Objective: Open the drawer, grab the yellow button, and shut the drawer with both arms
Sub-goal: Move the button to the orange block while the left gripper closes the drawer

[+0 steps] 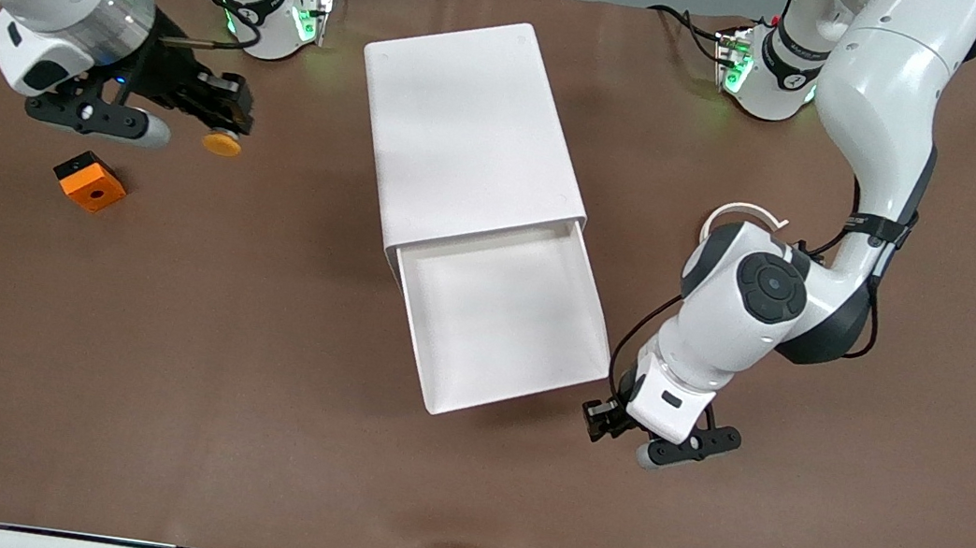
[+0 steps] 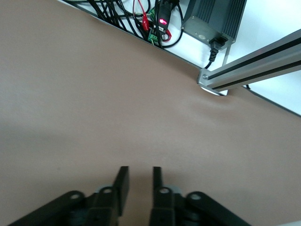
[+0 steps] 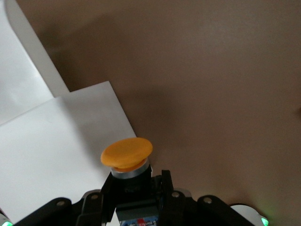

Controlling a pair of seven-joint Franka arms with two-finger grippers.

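Front view: drawer (image 1: 501,318) pulled out of white cabinet (image 1: 469,135), facing front camera, interior bare. Right gripper (image 1: 223,124) held over bench (image 1: 246,393) toward right arm's end, jaws pinched on button (image 1: 222,144). Orange block (image 1: 90,181) lies on bench nearer camera. Left gripper (image 1: 606,419) is held well above bench beside drawer's front corner, toward left arm's end.

Left wrist view: left gripper (image 2: 140,183) jaws nearly together, narrow gap, nothing held.

Right wrist view: button (image 3: 127,155) clamped by dark body, orange cap outward, above cabinet (image 3: 56,141) edge.
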